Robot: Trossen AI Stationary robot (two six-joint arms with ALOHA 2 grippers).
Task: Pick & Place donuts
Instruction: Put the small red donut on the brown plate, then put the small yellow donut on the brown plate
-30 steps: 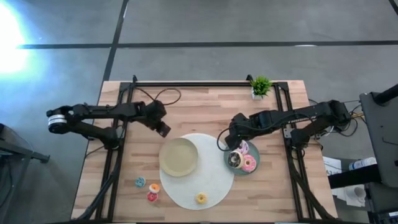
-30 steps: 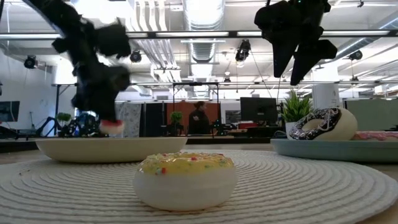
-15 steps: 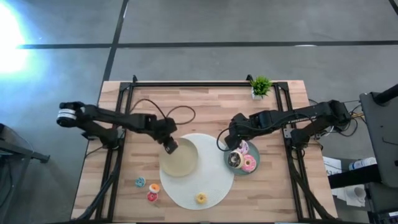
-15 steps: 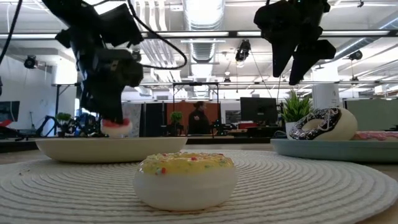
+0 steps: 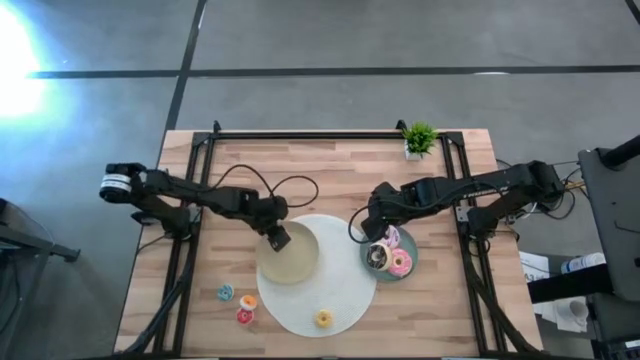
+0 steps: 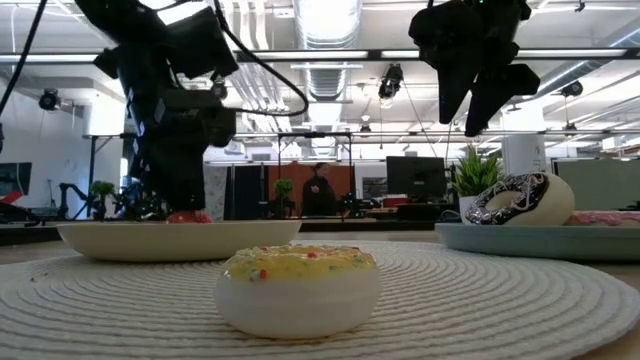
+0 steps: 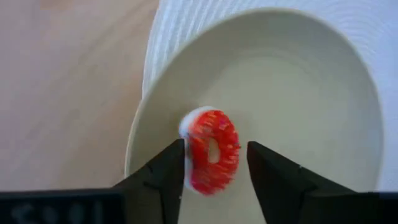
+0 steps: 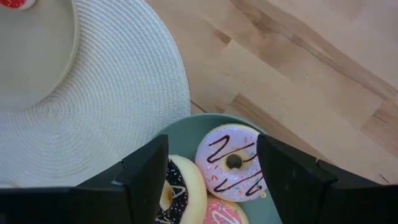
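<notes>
Over the last second my left arm has swung in from the table's left side and come down, so the left gripper (image 5: 279, 238) now sits low over the 10 o'clock edge of the round beige plate (image 5: 300, 262), with the small red sprinkled ring donut (image 7: 212, 151) standing on edge between its fingers. The jaws look parted only about the donut's width; I cannot tell whether they still pinch it or have just eased off. I judge the toy light and slightly soft, with a smooth glaze that could slip or roll once freed, so a grip across the ring's flat faces suits it best. My right gripper (image 5: 373, 232) hangs open above the teal plate (image 8: 186, 132), clear of the lilac-white donut with dark drizzle (image 8: 233, 163), the chocolate donut (image 5: 378, 258) and the pink donut (image 5: 400, 264). The left wrist view alone shows the donut upright between the fingers; the low view shows it down at the plate's rim; both the low and high views show the yellow mini donut (image 5: 323, 318) on the white woven mat (image 5: 340, 290), and the high view alone shows the blue (image 5: 226, 292) and orange (image 5: 247, 301) ones at 7 o'clock.
</notes>
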